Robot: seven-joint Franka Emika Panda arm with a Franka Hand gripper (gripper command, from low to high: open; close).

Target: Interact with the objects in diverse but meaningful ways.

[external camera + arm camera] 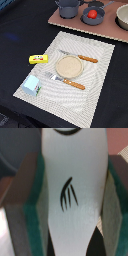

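Note:
In the wrist view a white toy fish [75,193] with a black fin mark stands between my gripper's [74,228] two green-padded fingers [31,210], which press on its sides. The arm does not show in the exterior view. There, a red tomato [92,14] lies in a dark grey frying pan [86,19] on the far board. A flat yellow packet [38,59] lies beside the placemat at the exterior view's left. A light-blue milk carton [31,85] stands on the mat's near corner.
A tan round plate [68,66] sits mid-placemat [95,85], between an orange-handled knife [80,57] and fork [65,80]. A grey pot [67,8] and a pale bowl [123,16] stand on the brown board [110,27] at the back.

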